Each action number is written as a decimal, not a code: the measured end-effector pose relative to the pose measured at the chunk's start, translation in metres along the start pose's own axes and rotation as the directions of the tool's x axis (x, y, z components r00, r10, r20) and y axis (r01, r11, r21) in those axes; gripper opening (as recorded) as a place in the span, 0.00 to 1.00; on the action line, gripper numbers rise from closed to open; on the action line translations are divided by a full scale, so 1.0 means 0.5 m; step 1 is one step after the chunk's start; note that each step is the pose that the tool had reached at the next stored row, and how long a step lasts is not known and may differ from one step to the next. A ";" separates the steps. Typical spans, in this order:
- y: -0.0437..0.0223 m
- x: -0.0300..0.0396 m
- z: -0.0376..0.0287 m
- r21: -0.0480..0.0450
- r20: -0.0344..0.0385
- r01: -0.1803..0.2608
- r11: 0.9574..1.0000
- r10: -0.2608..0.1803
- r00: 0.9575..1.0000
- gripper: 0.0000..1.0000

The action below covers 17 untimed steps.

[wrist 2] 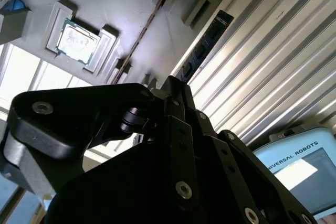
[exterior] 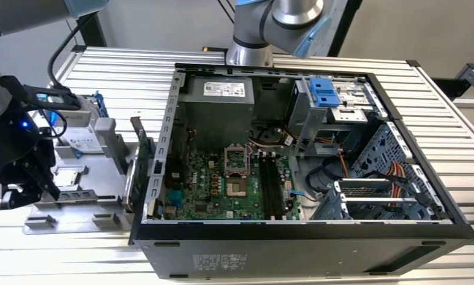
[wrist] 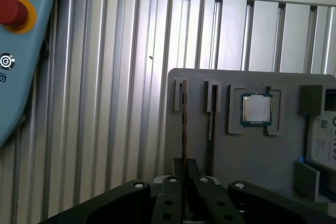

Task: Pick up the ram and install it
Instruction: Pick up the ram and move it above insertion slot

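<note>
Gripper (wrist: 184,169) (grip state: holding) sits at end of ram (wrist: 183,121), raised above tray (exterior: 78,211) at exterior view's lower left; off-centre hold could tilt or drop it on moving.

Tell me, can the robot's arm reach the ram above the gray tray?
Yes: the end effector already holds the ram, raised above the gray tray, with nothing between them.

Clear lane I see for the end effector (wrist: 185,166): bare ribbed aluminium table (wrist: 115,77) between grey parts tray (wrist: 252,156) and blue teach pendant (wrist: 26,77). Tray's other side blocked: upright bracketed card (exterior: 144,155), black open computer case (exterior: 300,246).
</note>
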<state>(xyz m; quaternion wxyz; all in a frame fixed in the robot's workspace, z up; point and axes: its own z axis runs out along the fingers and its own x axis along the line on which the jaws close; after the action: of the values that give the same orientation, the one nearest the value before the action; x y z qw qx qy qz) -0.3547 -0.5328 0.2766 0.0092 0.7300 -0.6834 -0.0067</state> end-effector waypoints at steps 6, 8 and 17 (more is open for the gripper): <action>0.000 0.000 -0.019 0.000 0.000 0.000 1.000 0.000 1.000 0.00; 0.000 0.000 -0.023 0.000 0.000 0.000 1.000 0.000 1.000 0.00; 0.001 0.000 -0.032 0.000 0.000 0.000 1.000 0.000 1.000 0.00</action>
<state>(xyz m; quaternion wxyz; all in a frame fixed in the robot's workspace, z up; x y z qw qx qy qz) -0.3546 -0.5329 0.2927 0.0091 0.7300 -0.6833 -0.0067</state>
